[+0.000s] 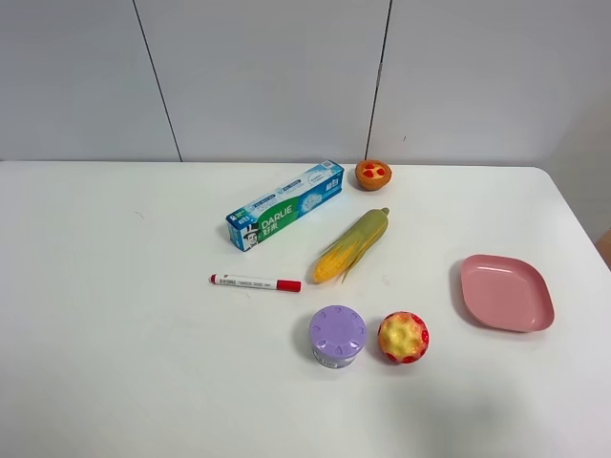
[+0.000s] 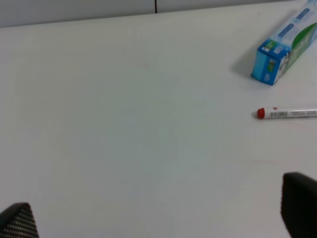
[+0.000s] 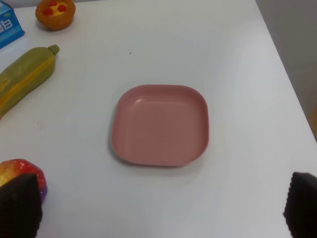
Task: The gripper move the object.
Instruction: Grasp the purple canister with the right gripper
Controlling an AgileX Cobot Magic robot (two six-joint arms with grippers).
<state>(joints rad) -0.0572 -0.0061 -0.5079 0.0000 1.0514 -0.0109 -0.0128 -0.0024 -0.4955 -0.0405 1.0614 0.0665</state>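
Closest to us in the high view sits the lilac-lidded container, upright on the white surface, its scalloped lid dotted with holes above a paler base. Reading from the left, we see a marker lying flat with its long red cap pointing right, and behind it a blue-and-green toothpaste box set on a slant. The container stands in front of the marker's cap and a little to its right, apart from it. A toy corn cob lies diagonally behind the container, and a small orange tart stands beyond the cob's green tip, near the far end of the box. Just beside the container on its right is a red-and-yellow bumpy ball, with a narrow gap between them. Further right, well apart, rests a pink plate. Our left end effector is released, its two fingertips spread wide over the surface and holding nothing, with the marker and the box off to one side ahead of it. Our right end effector is likewise released, jaws wide apart with nothing between them. It faces the plate, and the ball peeks out behind one fingertip.
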